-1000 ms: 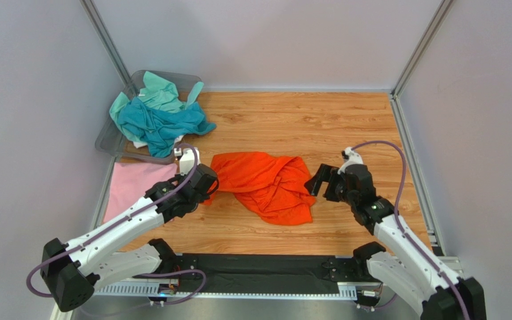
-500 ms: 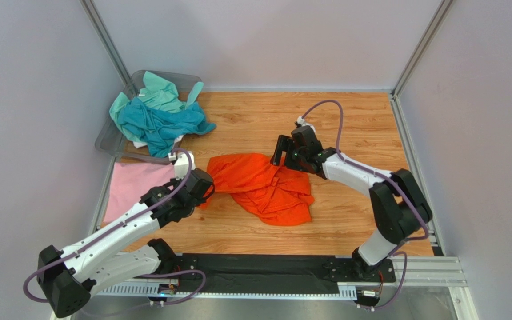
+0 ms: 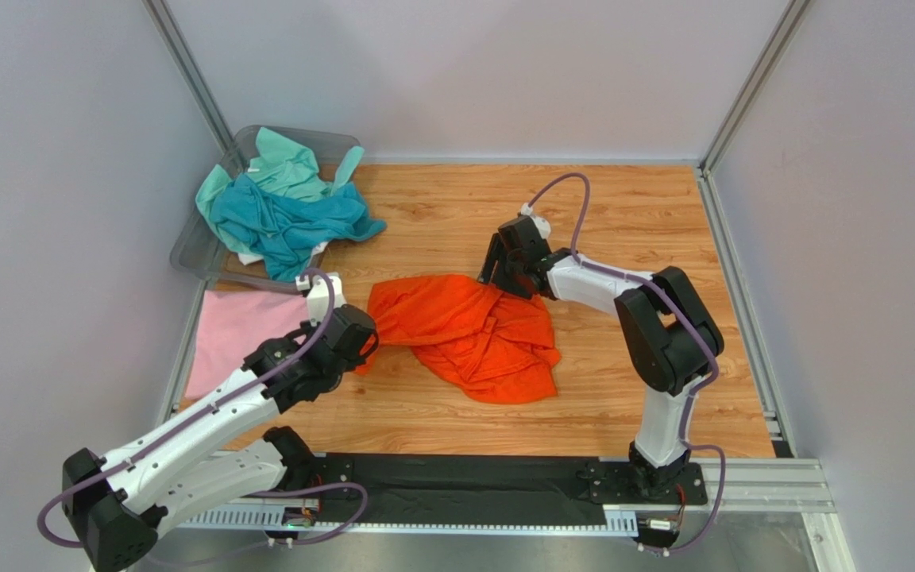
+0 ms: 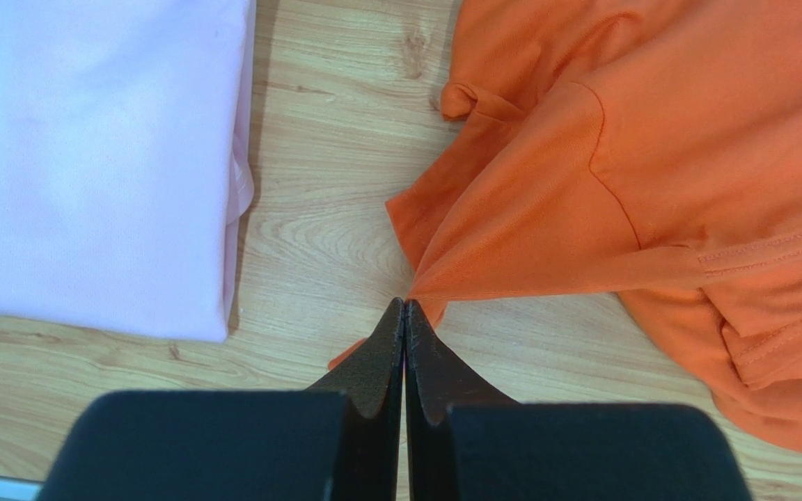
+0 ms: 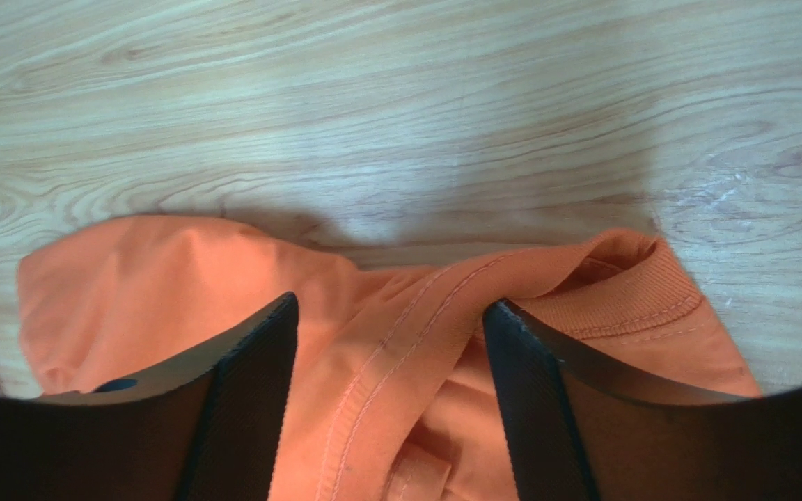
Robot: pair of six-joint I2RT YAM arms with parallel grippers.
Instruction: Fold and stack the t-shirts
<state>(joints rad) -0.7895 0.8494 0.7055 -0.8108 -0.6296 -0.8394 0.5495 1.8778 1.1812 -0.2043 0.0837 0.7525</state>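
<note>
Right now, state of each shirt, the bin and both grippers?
Orange shirt: crumpled, unfolded.
Pink shirt: folded, flat.
Teal shirt: heaped, spilling over bin.
Mint shirt: heaped in bin.
Bin: holds shirts.
Left gripper: shut on orange shirt's corner.
Right gripper: open, straddling orange shirt's far edge.

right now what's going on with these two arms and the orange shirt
The left gripper is shut on a corner of the crumpled orange t-shirt. The right gripper is open over its far edge. A pink t-shirt lies folded on the left; teal and mint shirts sit piled in the bin.
</note>
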